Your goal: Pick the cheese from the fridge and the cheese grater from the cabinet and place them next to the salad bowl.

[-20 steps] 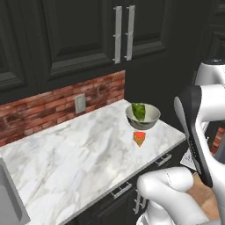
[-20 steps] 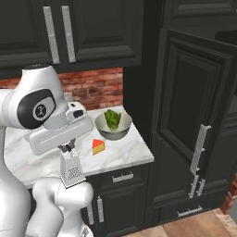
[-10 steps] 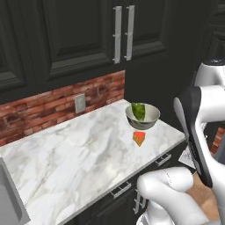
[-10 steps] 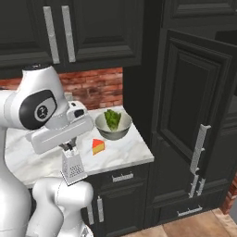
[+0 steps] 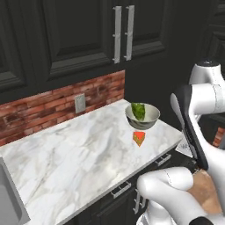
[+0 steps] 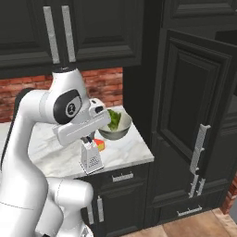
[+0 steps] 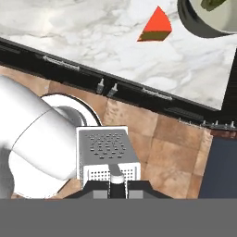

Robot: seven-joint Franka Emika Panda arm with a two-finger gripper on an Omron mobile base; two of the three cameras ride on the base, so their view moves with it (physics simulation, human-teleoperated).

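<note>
My gripper (image 6: 89,141) is shut on the cheese grater (image 6: 91,157), a pale box with dotted holes, which hangs upright just off the front edge of the marble counter (image 5: 79,149). In the hand view the cheese grater (image 7: 106,155) sits between my fingertips over the floor. The cheese (image 5: 139,138), an orange wedge with a red rind, lies on the counter in front of the salad bowl (image 5: 142,115). Both appear ahead of the grater in the hand view: cheese (image 7: 156,25), salad bowl (image 7: 208,18). The tall black cabinet (image 6: 190,115) stands to the right with its door swung open. The fridge is out of view.
Black wall cabinets with silver bar handles (image 5: 123,33) hang above a brick backsplash (image 5: 52,105) with an outlet (image 5: 79,103). A sink's rim (image 5: 9,197) is at the counter's left end. Drawers (image 6: 121,177) run under the counter. The counter to the left of the cheese is bare.
The arm has swung to the right with the cheese grater, bringing it closer to the cheese and the bowl. Cheese, bowl and cabinet door have stayed put.
</note>
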